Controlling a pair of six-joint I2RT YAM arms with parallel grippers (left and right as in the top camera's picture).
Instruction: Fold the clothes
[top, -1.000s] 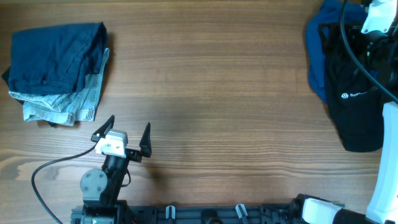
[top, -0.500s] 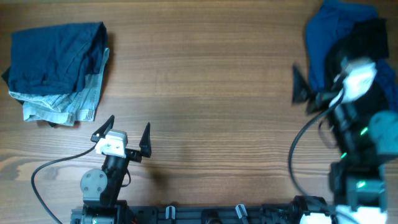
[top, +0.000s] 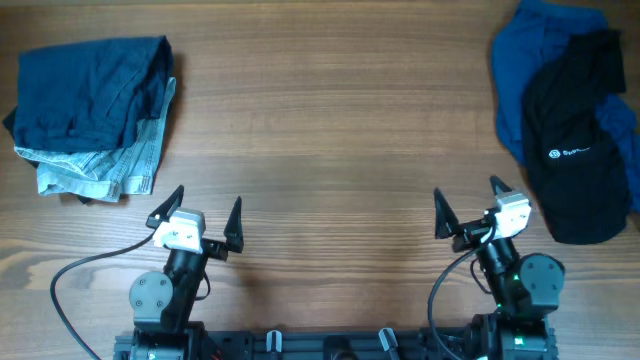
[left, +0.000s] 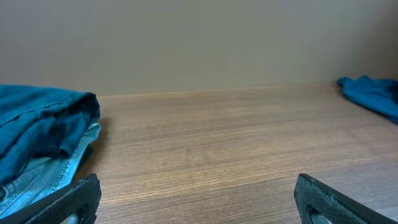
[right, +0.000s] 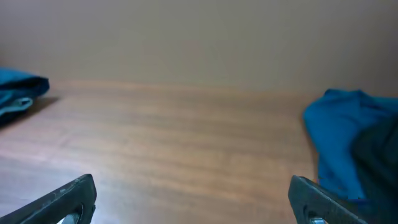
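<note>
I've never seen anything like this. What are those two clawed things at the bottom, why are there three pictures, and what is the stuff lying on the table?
They are two robot arms, each ending in a two-finger claw: the left gripper and the right gripper. Both are open and hold nothing. The large picture is taken from above the wooden table. The other two come from small cameras on each wrist, looking forward low over the table, so the dark shapes in their bottom corners are the claw's own fingers. On the far left lies a folded pile of denim clothes. On the far right lies a blue garment with a black garment on top, not yet folded.
</note>
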